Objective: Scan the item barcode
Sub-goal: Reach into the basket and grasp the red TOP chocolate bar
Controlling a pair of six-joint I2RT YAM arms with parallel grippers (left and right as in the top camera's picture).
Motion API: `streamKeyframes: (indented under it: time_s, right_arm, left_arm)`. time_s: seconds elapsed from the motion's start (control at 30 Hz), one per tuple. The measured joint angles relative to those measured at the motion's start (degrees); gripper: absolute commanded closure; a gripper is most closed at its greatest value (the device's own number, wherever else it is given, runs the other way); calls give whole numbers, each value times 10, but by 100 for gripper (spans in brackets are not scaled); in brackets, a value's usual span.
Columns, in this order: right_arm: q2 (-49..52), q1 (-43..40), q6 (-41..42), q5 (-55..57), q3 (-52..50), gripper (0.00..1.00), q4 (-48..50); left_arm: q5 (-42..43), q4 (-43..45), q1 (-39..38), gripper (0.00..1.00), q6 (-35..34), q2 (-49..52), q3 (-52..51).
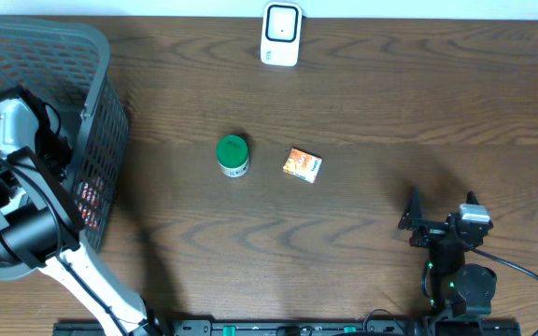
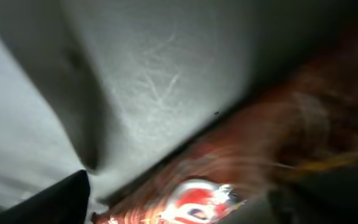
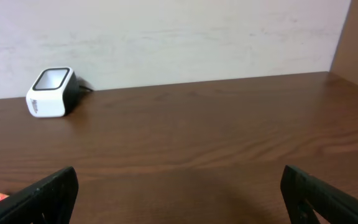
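In the basket (image 1: 108, 112) at nine o'clock lies a red packet (image 2: 201, 199), the left gripper (image 2: 178, 186) over it, though whether its jaws hold anything cannot be told. The pick seems in hand: clasp, then carry to the scanner (image 1: 280, 35) at twelve; the right gripper (image 3: 179, 193) gapes empty at five.

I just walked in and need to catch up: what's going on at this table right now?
The left arm reaches down into the grey plastic mesh basket. Its blurred wrist camera shows a red and white package close up, but whether its jaws hold anything cannot be told. The right gripper sits near the table's front edge, jaws open and empty. A green-lidded jar and a small orange box lie mid-table. The white barcode scanner stands at the far edge.
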Motion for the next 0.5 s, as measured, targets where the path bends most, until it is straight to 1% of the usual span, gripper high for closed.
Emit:
streamKeyframes:
  time_s: [0.07, 0.1, 0.13, 0.17, 0.23, 0.27, 0.33, 0.37, 0.4, 0.5]
  right_arm:
    - [0, 0, 0, 0, 0, 1, 0]
    - [0, 0, 0, 0, 0, 1, 0]
    - [0, 0, 0, 0, 0, 1, 0]
    - [0, 0, 0, 0, 0, 1, 0]
    - [0, 0, 0, 0, 0, 1, 0]
    - [0, 0, 0, 0, 0, 1, 0]
    - [0, 0, 0, 0, 0, 1, 0]
    - [0, 0, 0, 0, 0, 1, 0]
    - [0, 0, 0, 0, 0, 1, 0]
    - [0, 0, 0, 0, 0, 1, 0]
  left_arm:
    - [-6, 1, 0, 35, 0, 1, 0]
    - [-10, 2, 0, 45, 0, 1, 0]
    - [-14, 2, 0, 53, -2, 1, 0]
    - [-20, 2, 0, 58, -4, 1, 0]
    - [-32, 5, 0, 61, -13, 1, 0]
    - [-37, 5, 0, 66, -15, 1, 0]
    - [-43, 7, -1, 78, -19, 1, 0]
    - [-46, 8, -1, 81, -21, 1, 0]
    - [-50, 9, -1, 92, -23, 1, 0]
    - [-61, 3, -1, 93, -30, 1, 3]
